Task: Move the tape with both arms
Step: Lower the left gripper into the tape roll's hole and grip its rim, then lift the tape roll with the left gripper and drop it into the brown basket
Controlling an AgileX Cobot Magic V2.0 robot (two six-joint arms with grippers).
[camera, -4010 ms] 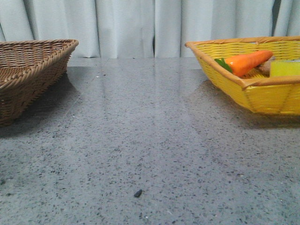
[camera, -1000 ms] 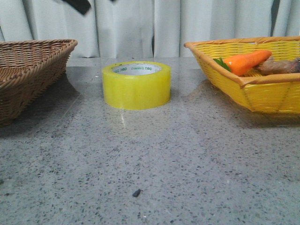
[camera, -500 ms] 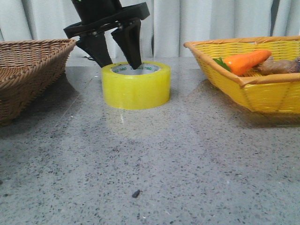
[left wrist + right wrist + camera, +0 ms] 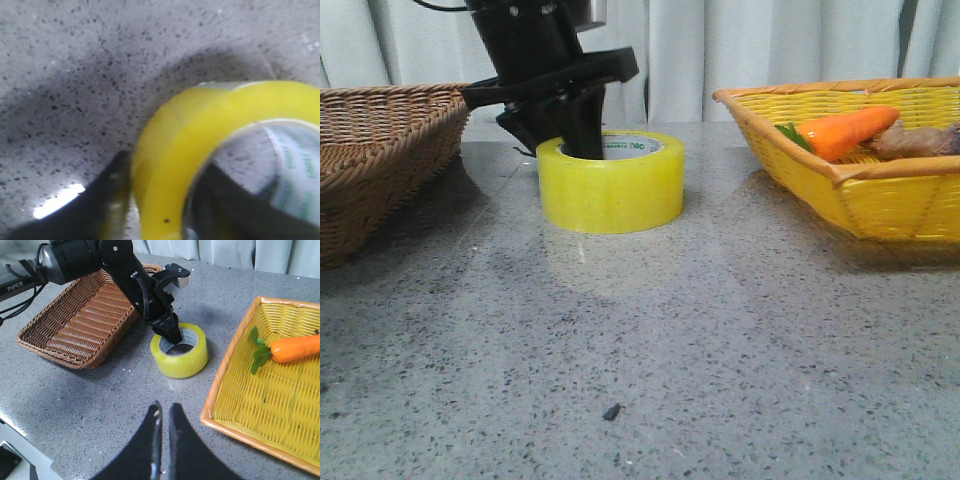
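Observation:
The tape (image 4: 610, 190), a wide glossy yellow roll with a white core, lies flat on the grey table between the two baskets. It also shows in the left wrist view (image 4: 170, 150) and the right wrist view (image 4: 187, 357). My left gripper (image 4: 560, 140) has come down over its left wall, one finger inside the core and one outside. In the left wrist view (image 4: 162, 165) both fingers press the yellow wall. My right gripper (image 4: 164, 407) is shut and empty, high above the table on the near side of the roll. It is out of the front view.
A brown wicker basket (image 4: 380, 120) stands at the left, also seen from the right wrist (image 4: 85, 315). A yellow basket (image 4: 880, 200) at the right holds an orange toy carrot (image 4: 845, 130) and a brownish item. A small dark speck (image 4: 612, 411) lies near the table's front.
The left gripper has dropped from just above the roll onto its left wall and its fingers have drawn together on it. The tape has not shifted.

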